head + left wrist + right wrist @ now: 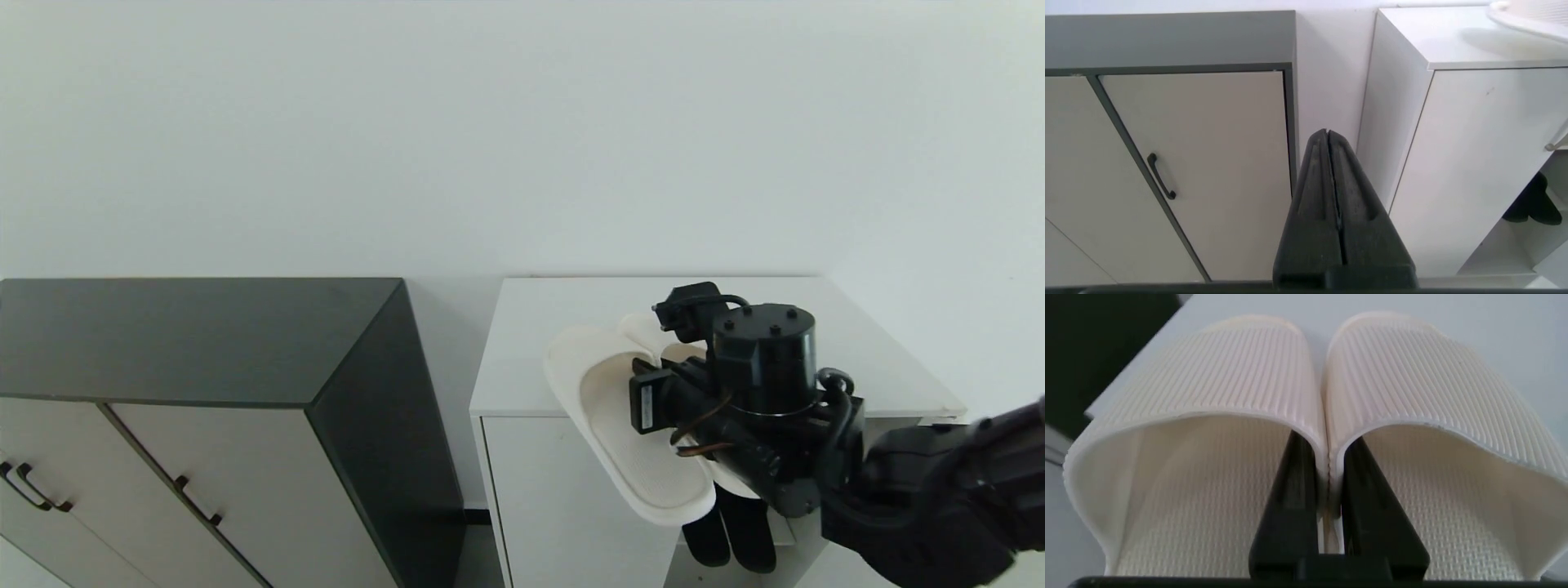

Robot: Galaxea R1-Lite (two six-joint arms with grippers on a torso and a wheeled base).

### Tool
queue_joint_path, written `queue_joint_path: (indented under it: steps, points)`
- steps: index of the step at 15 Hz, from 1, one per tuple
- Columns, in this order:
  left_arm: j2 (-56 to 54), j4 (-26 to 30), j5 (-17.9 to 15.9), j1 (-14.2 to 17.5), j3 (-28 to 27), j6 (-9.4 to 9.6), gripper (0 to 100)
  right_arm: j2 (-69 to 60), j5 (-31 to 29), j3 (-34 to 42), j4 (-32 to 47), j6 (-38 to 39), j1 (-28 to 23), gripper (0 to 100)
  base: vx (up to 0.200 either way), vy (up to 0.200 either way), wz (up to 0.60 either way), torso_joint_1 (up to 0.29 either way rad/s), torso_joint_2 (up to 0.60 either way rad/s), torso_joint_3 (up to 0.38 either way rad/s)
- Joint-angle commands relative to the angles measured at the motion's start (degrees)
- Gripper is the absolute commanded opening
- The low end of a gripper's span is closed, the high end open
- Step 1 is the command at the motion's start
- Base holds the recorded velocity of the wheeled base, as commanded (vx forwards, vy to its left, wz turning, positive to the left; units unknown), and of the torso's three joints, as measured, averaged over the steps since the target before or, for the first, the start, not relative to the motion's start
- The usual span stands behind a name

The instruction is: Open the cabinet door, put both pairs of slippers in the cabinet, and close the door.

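The right hand (1327, 453) is gripping the cream slippers (637, 441) by pinching their two inner strap walls together between closed fingers. The pair is hanging at the lower centre-right of the head frame, apparently just above the top of the white cabinet (563, 498), with the heels overhanging its front edge. The left hand (1328, 147) is sitting closed and empty, low in front of the gap between the two cabinets. Judged from this grip, the main hazard is slippage: only the thin strap walls are being clamped, so either slipper could be working loose and dropping during any tilt or fast descent. A second hazard is collision. The long soles are projecting well beyond the fingers and could be catching on the front edge of the cabinet top or on the frame of the opening during lowering. A third hazard is crowding: the black slippers (731, 531) are already standing in the open compartment at the lower right of the head frame, and an incoming pair could be knocking them over or jamming against them. The open door itself cannot be made out clearly, so clearance from it cannot be judged. Count: two cream slippers, two black slippers, two cabinets (one white, one dark-topped (188, 343)), two hands.
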Motion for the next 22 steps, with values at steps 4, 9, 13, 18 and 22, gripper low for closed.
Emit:
queue_joint_path:
  steps: [4,9,13,18,22]
  points:
    - [0.0,0.0,0.0,0.0,0.0,-0.09,0,-5.6,0.2,4.3,-0.3,-0.5,1.2,0,0.0,0.0,0.0,0.0,0.0,0.0]
    - [0.0,0.0,0.1,0.0,0.0,-0.35,0,-5.0,0.3,4.2,-0.3,-0.5,1.2,0,0.0,0.0,0.0,0.0,0.0,0.0]
    - [0.1,0.0,0.0,0.0,0.0,-0.35,0,-3.7,0.3,4.0,-0.4,-0.4,1.2,0,-0.15,0.0,0.0,0.004,0.0,0.002]
    - [0.0,0.0,0.0,0.0,0.0,-0.35,0,-3.4,0.3,4.1,-0.4,-0.4,1.1,0,-0.2,0.0,0.0,0.0,0.0,0.002]
    - [0.1,0.0,0.0,0.0,0.0,-0.35,0,-3.5,0.3,4.2,-0.5,-0.2,1.1,0,-0.2,0.0,0.0,0.001,0.0,0.002]
